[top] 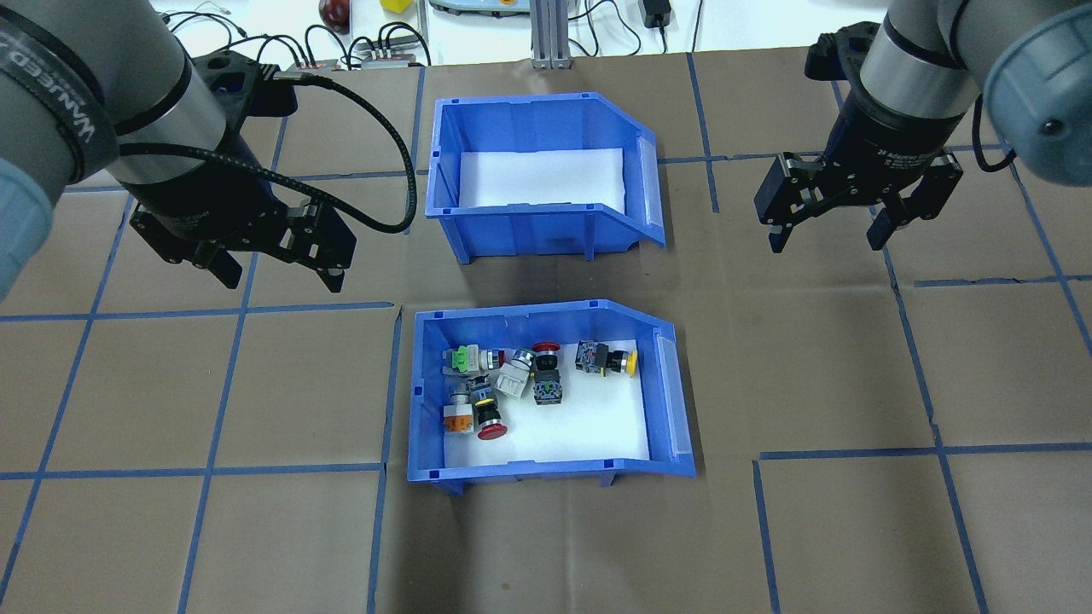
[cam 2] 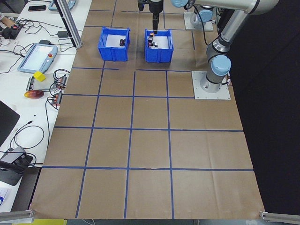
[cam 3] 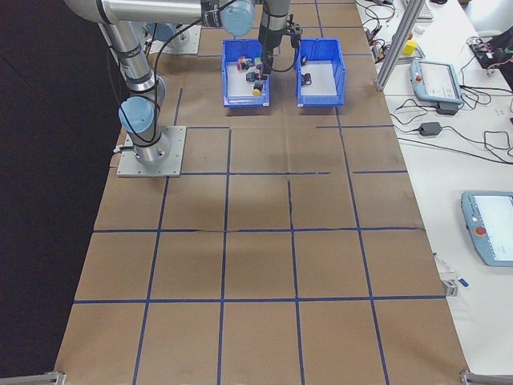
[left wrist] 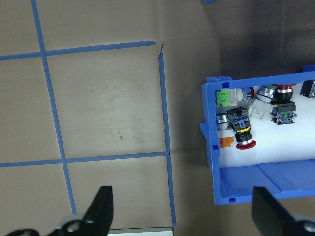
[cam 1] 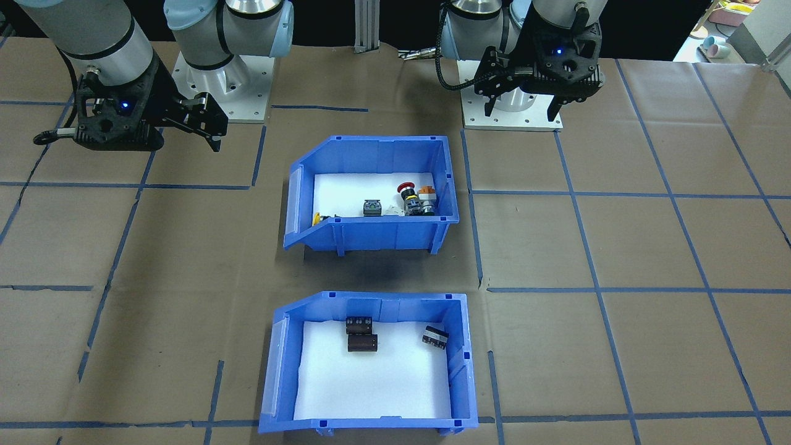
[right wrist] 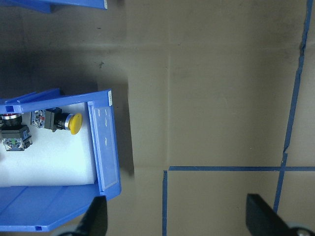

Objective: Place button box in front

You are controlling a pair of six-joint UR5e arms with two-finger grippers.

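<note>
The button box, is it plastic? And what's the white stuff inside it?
The button box looks like moulded plastic: even blue colour, slight gloss, stiffening ribs on its walls. The white liner looks matte and soft, probably foam, though paper can't be ruled out.

A robotics lab: teach pendants (cam 3: 437, 80) (cabled) beside the taped table (cam 3: 256, 241).

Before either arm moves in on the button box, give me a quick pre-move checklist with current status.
1. Left gripper open, holding nothing: ok.
2. Right gripper open, holding nothing: ok.
3. Button box upright on the table, switches inside: ok.
4. Both grippers apart from the button box, one on each side: ok.
5. Other blue bin sits beyond the button box, apart from it: ok.
6. Button box already at its front spot: cannot tell.
</note>
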